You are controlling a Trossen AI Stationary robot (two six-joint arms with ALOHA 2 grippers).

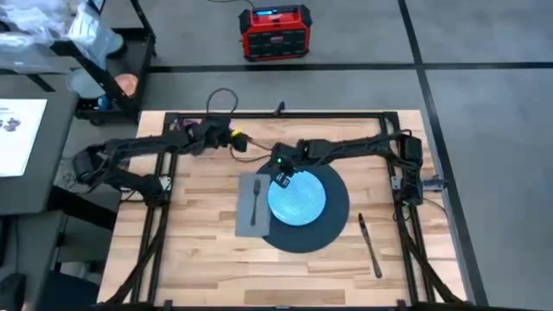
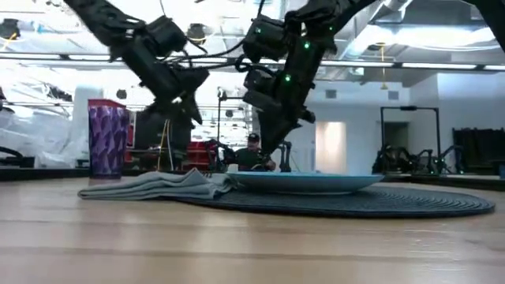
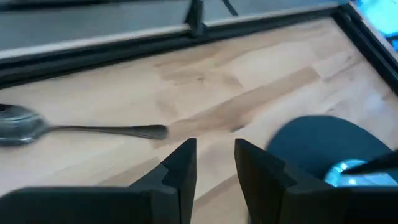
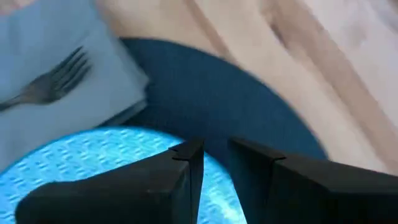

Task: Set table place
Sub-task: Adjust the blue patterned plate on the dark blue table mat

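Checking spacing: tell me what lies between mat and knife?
Only bare table, in the high view: the knife lies apart from the mat.

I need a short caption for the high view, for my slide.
Right gripper over the light blue plate on the dark mat; fork on napkin.

Showed a light wood plank surface [image 1: 207, 250] framed in black rail. Carried a round dark navy-black place mat [image 1: 337, 216], a light blue round plate [image 1: 298, 200] with fine woven texture, a grey rectangular cloth napkin [image 1: 244, 220], a silver metal fork [image 1: 255, 200]. Stood purple patterned, red-rimmed tumbler [image 2: 107, 138] behind.
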